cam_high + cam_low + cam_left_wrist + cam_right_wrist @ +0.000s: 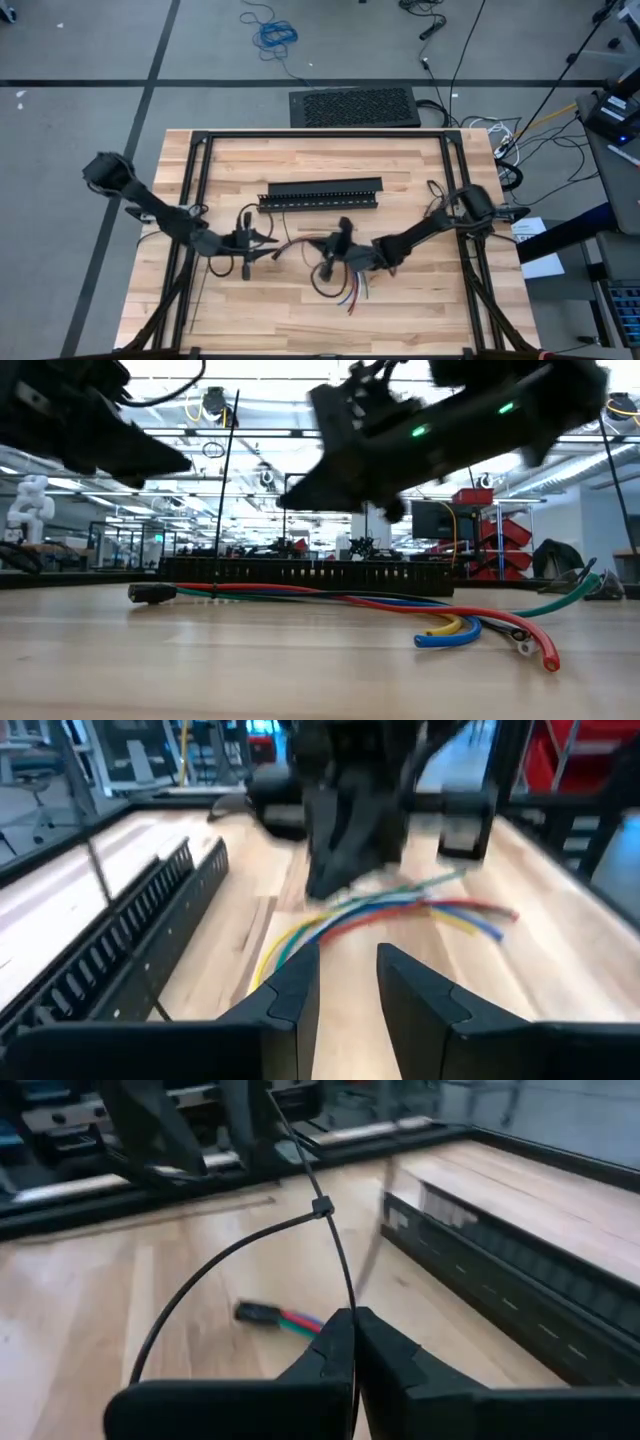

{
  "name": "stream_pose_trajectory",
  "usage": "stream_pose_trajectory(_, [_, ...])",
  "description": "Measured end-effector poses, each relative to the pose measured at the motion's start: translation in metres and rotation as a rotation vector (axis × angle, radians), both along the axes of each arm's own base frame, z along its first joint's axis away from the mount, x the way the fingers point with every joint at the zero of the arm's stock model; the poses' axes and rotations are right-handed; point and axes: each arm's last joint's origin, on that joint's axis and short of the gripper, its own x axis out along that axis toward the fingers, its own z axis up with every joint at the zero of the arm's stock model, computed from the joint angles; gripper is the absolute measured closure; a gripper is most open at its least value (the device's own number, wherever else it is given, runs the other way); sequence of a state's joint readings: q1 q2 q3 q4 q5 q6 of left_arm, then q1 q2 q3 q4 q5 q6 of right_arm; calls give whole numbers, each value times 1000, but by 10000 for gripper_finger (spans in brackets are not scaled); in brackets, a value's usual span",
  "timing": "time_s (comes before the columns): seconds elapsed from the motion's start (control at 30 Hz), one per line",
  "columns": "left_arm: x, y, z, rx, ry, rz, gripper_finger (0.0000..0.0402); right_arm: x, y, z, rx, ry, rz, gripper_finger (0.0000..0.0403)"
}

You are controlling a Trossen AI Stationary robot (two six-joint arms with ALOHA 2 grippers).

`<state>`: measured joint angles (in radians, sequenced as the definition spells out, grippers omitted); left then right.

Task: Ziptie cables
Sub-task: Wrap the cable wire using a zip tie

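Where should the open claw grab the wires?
Probably mid-bundle, where the cables run tight together, not the fanned ends. The open left gripper already faces them along the table, so it could come in low. The right gripper holds a looped ziptie.

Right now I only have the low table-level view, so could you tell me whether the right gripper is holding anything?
Observer: Yes. The right wrist view shows the right gripper shut on a thin black ziptie that is closed into a loop.
Operator: Thank you. Is the left gripper holding anything too?
Observer: No. In its wrist view the left gripper is open and empty, and it points toward the cables.
Operator: And what is the dark strip behind the cables?
Observer: From above it is a long black slotted channel. It lies flat on the table, apart from the cables.
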<state>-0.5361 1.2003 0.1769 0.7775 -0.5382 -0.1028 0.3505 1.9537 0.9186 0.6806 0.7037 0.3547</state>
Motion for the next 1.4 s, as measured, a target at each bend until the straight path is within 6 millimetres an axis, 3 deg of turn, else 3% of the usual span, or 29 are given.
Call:
stream_pose_trajectory(0.23, [41,-3,-5,120,82,-145,299,-38,19,5,94,218,-79,403])
stream_pose_trajectory(0.47, [86,-3,-14,269,135,-283,296,-75,44,11,151,261,-175,403])
stream_pose_trajectory(0.73, [130,22,-23,322,183,-281,231,-115,64,11,244,321,-231,403])
stream_pose_trajectory(1.0, [164,56,-29,344,406,-265,162,-130,80,9,340,383,-186,403])
stream_pose_trajectory(1.4, [202,62,-41,415,429,-399,155,-142,87,7,391,385,-213,403])
